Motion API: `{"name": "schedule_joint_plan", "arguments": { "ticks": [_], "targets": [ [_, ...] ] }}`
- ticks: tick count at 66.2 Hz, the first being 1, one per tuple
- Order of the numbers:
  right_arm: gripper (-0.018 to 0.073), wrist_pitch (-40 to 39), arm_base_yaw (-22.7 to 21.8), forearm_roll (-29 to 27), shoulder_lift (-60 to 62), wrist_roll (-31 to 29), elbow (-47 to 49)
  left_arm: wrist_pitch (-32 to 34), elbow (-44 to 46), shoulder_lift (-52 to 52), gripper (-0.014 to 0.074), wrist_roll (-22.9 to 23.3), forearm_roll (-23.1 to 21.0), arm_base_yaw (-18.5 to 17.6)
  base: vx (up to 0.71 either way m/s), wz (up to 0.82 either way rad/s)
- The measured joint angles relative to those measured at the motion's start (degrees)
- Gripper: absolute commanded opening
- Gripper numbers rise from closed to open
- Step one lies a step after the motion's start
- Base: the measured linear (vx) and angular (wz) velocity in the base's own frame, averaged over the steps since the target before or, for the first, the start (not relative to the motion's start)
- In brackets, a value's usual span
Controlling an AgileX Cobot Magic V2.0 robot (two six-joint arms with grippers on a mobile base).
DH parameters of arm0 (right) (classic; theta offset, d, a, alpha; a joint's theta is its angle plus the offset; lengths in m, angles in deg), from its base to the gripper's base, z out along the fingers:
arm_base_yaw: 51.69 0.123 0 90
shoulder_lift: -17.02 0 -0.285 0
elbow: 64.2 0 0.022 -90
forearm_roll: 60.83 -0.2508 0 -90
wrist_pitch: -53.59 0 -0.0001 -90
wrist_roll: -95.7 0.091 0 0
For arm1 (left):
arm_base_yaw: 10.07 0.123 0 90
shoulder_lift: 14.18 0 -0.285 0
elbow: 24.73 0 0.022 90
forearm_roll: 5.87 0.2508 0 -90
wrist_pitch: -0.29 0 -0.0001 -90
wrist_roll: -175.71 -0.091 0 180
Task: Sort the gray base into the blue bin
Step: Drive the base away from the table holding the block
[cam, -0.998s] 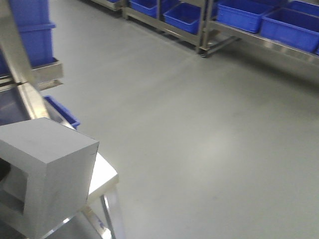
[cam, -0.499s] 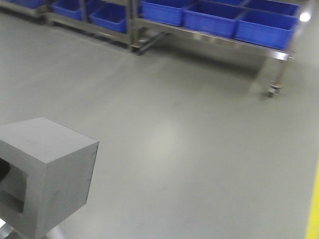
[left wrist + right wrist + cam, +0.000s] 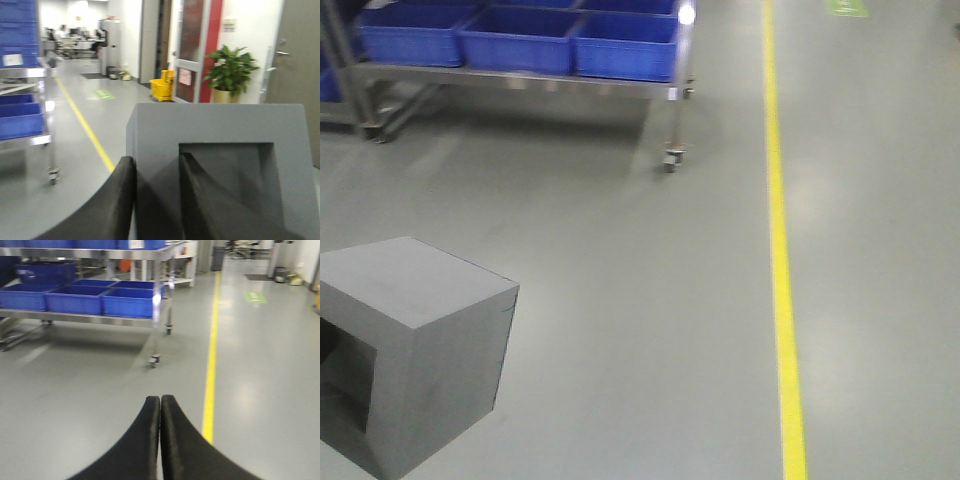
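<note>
One broad gray floor [image 3: 650, 300] carries a wheeled steel rack [image 3: 520, 84] with several blue bins [image 3: 515, 48], well apart from the gray base [image 3: 420, 340]. The left gripper [image 3: 155, 197], reaching level, pinches the wall beside the base's recess. The right gripper [image 3: 160, 440] points forward, fingers pressed together, holding nothing.

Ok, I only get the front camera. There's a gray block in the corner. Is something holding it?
Observer: Yes. The left wrist view shows the left gripper pinching one wall of the gray base, one finger outside and one inside the recess.
Operator: What's the other hand doing?
Observer: The right gripper is shut with nothing in it, pointing over bare floor.
Operator: Anything fun I can't see?
Observer: A leafy potted plant stands behind the block.
</note>
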Motion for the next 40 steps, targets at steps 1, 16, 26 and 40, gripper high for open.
{"name": "schedule_joint_plan", "arguments": {
  "ticks": [1, 16, 26, 40],
  "targets": [
    [-0.0009, 0.0, 0.0, 0.0, 0.0, 0.0, 0.0, 0.0, 0.0, 0.0, -0.0006, 0.0, 0.0, 0.0, 0.2, -0.71],
    [-0.0009, 0.0, 0.0, 0.0, 0.0, 0.0, 0.0, 0.0, 0.0, 0.0, -0.0006, 0.0, 0.0, 0.0, 0.23, -0.53],
    [-0.0009, 0.0, 0.0, 0.0, 0.0, 0.0, 0.0, 0.0, 0.0, 0.0, -0.0006, 0.0, 0.0, 0.0, 0.3, -0.26],
    [-0.0009, -0.05, 0.0, 0.0, 0.0, 0.0, 0.0, 0.0, 0.0, 0.12, -0.0006, 0.0, 0.0, 0.0, 0.38, -0.05]
  ]
}}
